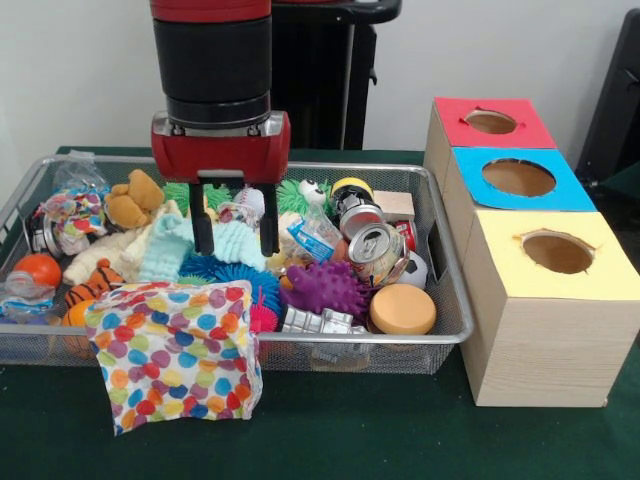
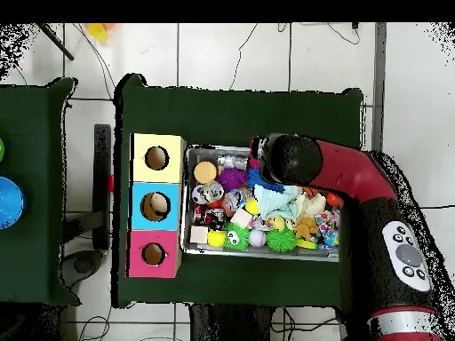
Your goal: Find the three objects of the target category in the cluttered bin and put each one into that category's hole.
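Observation:
The wire mesh bin (image 1: pixel 455 330) lies on the green table and is full of clutter. A large dotted fabric (image 1: pixel 175 350) hangs over its front rim at the left. A small dotted bundle (image 1: pixel 72 215) sits at the bin's far left; I see no other. My gripper (image 1: pixel 235 222) is open and empty. It hangs above the bin's front with its fingers (image 1: pixel 203 225) high over the large fabric. The yellow-surround hole (image 1: pixel 557 252) tops the nearest wooden box, right of the bin. In the overhead view the arm (image 2: pixel 293 162) hides the gripper; the yellow hole (image 2: pixel 156 158) lies left of the bin (image 2: pixel 258 254).
Boxes with a blue-surround hole (image 1: pixel 518 177) and a red-surround hole (image 1: pixel 490 121) stand behind the yellow one. The bin also holds a purple spiky ball (image 1: pixel 325 287), drink cans (image 1: pixel 378 250), an orange disc (image 1: pixel 402 309), a teddy bear (image 1: pixel 135 198) and an orange ball (image 1: pixel 38 270).

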Tool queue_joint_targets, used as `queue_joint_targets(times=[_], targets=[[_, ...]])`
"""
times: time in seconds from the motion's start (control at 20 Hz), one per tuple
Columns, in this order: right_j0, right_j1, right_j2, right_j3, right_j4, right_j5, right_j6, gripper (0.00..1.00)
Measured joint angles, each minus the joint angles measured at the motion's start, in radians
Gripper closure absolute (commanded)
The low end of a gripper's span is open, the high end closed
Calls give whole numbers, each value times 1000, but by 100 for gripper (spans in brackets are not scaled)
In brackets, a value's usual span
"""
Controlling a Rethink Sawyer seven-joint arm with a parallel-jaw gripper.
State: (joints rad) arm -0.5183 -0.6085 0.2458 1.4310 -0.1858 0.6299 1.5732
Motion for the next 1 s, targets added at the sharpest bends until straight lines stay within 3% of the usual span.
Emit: queue_joint_targets(times=[1.0], targets=[[-34, 109, 15, -41, -6, 0, 0, 0]])
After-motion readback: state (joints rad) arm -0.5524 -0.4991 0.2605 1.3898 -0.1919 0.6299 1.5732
